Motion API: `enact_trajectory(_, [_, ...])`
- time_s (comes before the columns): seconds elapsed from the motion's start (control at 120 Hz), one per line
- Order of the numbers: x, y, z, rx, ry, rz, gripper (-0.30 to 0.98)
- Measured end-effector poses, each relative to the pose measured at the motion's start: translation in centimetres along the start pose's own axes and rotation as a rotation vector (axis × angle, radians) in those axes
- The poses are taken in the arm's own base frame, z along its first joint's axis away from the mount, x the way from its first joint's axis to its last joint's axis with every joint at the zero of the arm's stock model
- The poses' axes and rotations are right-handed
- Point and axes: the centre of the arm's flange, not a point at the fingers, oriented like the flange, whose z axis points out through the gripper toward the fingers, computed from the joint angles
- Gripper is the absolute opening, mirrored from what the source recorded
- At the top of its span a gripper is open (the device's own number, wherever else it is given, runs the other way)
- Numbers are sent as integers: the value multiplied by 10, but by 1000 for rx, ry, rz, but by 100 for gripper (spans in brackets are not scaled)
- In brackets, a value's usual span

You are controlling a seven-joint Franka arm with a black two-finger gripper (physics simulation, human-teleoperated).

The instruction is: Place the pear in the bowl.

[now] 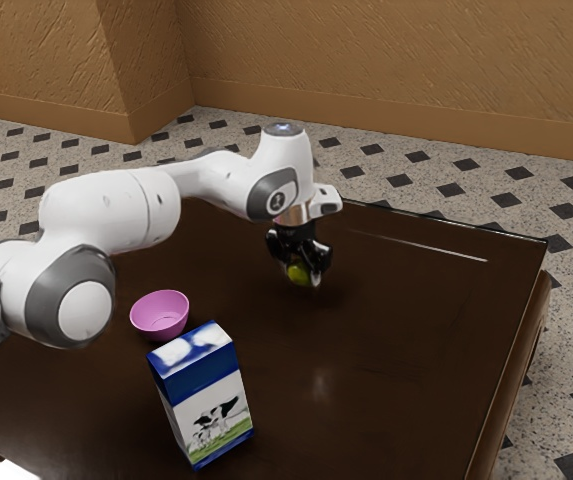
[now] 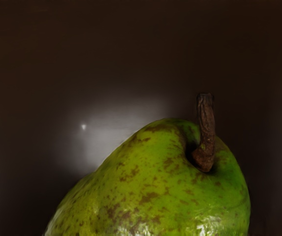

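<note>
End effector [image 1: 300, 278] is well apart from bowl [image 1: 159, 316], part-closed, pear [image 1: 297, 272] pinched between fingers. Risk: off-centre grip on curved skin may cause slip in transit.

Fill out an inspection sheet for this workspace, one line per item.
Surface: dark brown table, glossy, with light reflections.
Job's things: green pear, brown-speckled, stem attached; pink bowl, upright and empty.
Clutter: milk carton standing beside the bowl; a white item at the exterior view's lower left corner, too cut off to name.
Gripper: black gripper closed on the pear, away from the bowl.
Cables: nothing seen.
Surroundings: tan textured wall; speckled floor with dark diamonds.
</note>
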Motion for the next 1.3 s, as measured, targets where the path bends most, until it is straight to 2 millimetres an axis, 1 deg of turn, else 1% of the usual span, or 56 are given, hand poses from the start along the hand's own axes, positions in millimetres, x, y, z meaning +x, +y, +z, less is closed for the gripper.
enact_trajectory(0.058, [3,-1,-29,6,39,1,32])
enact_trajectory(0.1, [2,-4,-44,9,56,0,31])
enact_trajectory(0.133, [1,-13,-54,11,63,-10,30])
enact_trajectory(0.167, [-6,-28,-62,15,56,-26,30])
enact_trajectory(0.225, [-24,-58,-72,27,27,-58,29])
enact_trajectory(0.317, [-59,-90,-76,43,-32,-96,29])
enact_trajectory(0.383, [-94,-117,-76,54,-71,-133,29])
enact_trajectory(0.442, [-121,-140,-83,63,-83,-168,28])
enact_trajectory(0.5, [-144,-156,-89,71,-88,-196,28])
enact_trajectory(0.542, [-160,-163,-93,76,-92,-211,28])
enact_trajectory(0.592, [-174,-171,-92,81,-103,-227,28])
enact_trajectory(0.633, [-181,-176,-89,82,-111,-237,28])
enact_trajectory(0.742, [-190,-179,-80,76,-129,-251,28])
enact_trajectory(0.883, [-192,-178,-62,53,-155,-263,29])
enact_trajectory(0.958, [-191,-177,-55,31,-163,-276,37])
enact_trajectory(1.033, [-191,-176,-54,15,-162,-284,45])
enact_trajectory(1.117, [-190,-176,-54,6,-161,-288,52])
enact_trajectory(1.133, [-190,-176,-57,5,-156,-288,53])
enact_trajectory(1.167, [-189,-175,-69,7,-136,-287,55])
enact_trajectory(1.2, [-185,-172,-84,9,-108,-281,57])
enact_trajectory(1.217, [-180,-168,-94,11,-87,-273,57])
enact_trajectory(1.267, [-161,-145,-130,12,-13,-233,59])
enact_trajectory(1.3, [-156,-125,-154,6,23,-207,60])
